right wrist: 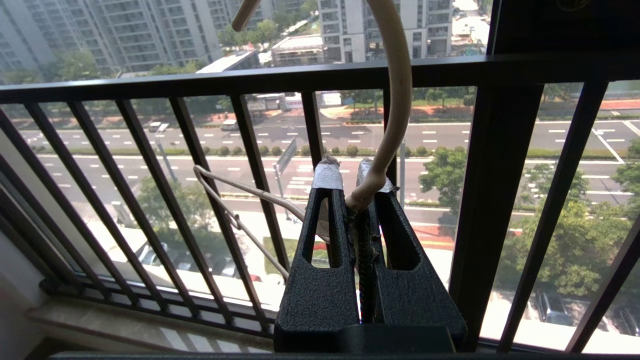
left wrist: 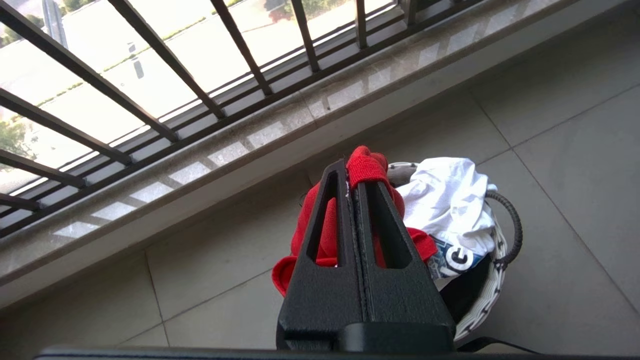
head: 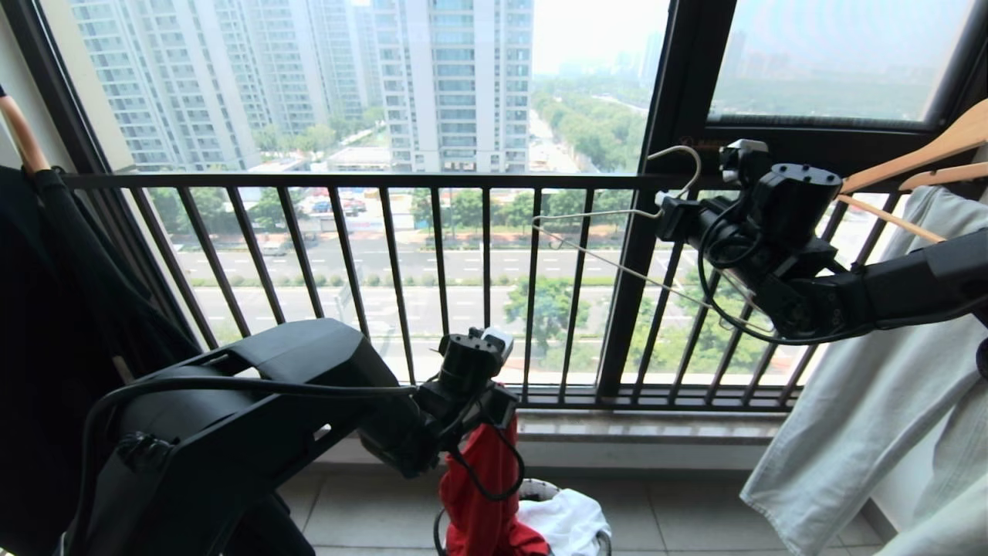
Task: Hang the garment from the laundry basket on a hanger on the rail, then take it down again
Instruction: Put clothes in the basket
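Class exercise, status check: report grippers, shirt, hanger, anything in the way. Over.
Left gripper shut on red shirt, lowering it into basket. Right gripper shut on wire hanger. Nothing between them.

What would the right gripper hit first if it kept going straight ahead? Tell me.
Most likely the dark balcony railing: the right gripper, shut on the white hanger, points at its bars, with nothing visible between. Depth is unclear.

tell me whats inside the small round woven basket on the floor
The small round woven basket holds a crumpled white cloth and the lower end of the red T-shirt, which the left claw is gripping above it. Anything beneath the fabric is covered.
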